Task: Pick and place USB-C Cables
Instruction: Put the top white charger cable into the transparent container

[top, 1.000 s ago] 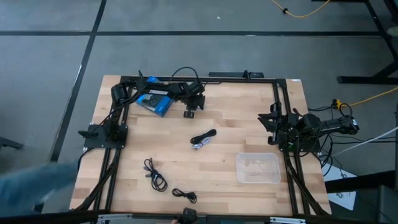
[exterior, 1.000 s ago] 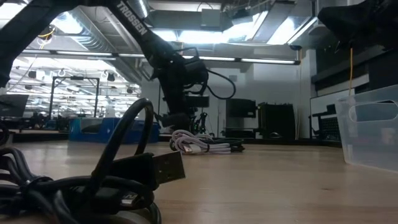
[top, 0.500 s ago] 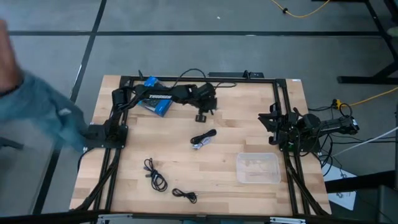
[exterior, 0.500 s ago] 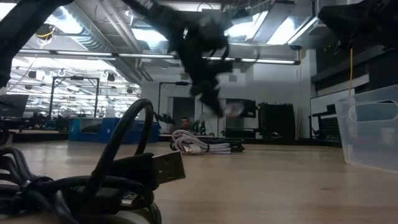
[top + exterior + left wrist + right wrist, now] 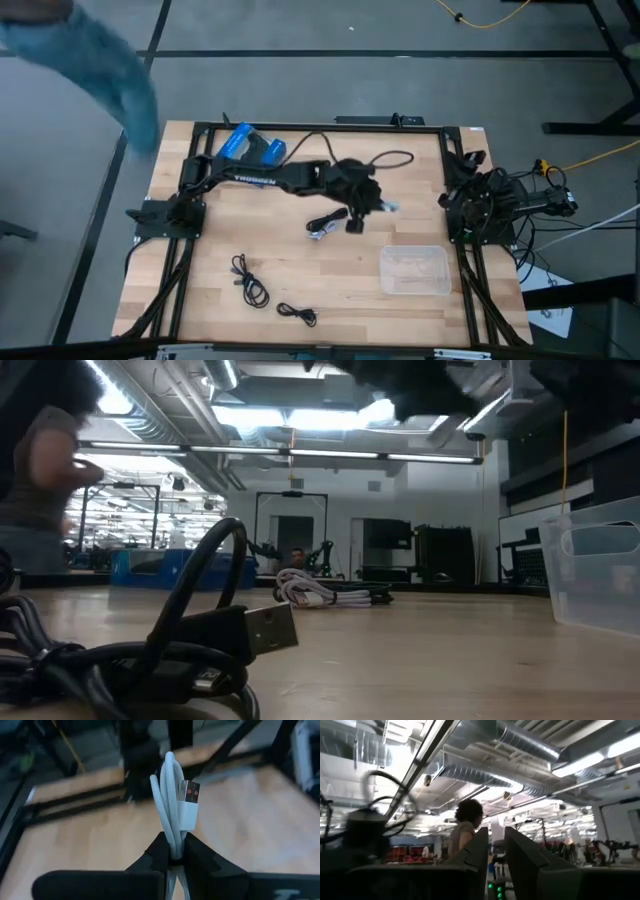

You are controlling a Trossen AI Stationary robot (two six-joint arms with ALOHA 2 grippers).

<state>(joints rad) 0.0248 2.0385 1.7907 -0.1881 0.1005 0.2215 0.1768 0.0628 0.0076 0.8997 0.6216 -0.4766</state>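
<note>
My left gripper (image 5: 366, 204) hangs over the table's middle, shut on a silvery-white cable bundle (image 5: 172, 795) with a flat metal plug (image 5: 188, 792); the cable also shows pale in the high view (image 5: 388, 207). A black-and-silver cable bundle (image 5: 327, 223) lies on the wood just left of it, and it shows in the low view too (image 5: 325, 592). Two black cables (image 5: 250, 283) (image 5: 298, 313) lie near the front left; one fills the low view's foreground (image 5: 200, 650). My right gripper (image 5: 496, 860) is open and empty at the table's right edge (image 5: 468, 195). My left gripper pinches the folded white cable bundle between its two fingers, several strands together, on the strands below the plug (image 5: 173, 847). The looped end and the plug stick out past the fingertips. The bundle is lifted clear of the table.
A clear plastic tray (image 5: 414, 270) stands at the front right, also in the low view (image 5: 600, 570). A blue-and-black package (image 5: 250, 147) lies at the far left. A person's blue sleeve (image 5: 110, 60) passes beyond the far left corner; a person stands at left in the low view (image 5: 45, 490).
My left gripper has risen and swung from beside the blue package toward the table's right and near side, carrying the white cable up out of the low view. The person's sleeve has swept from the left side to the far left corner.
</note>
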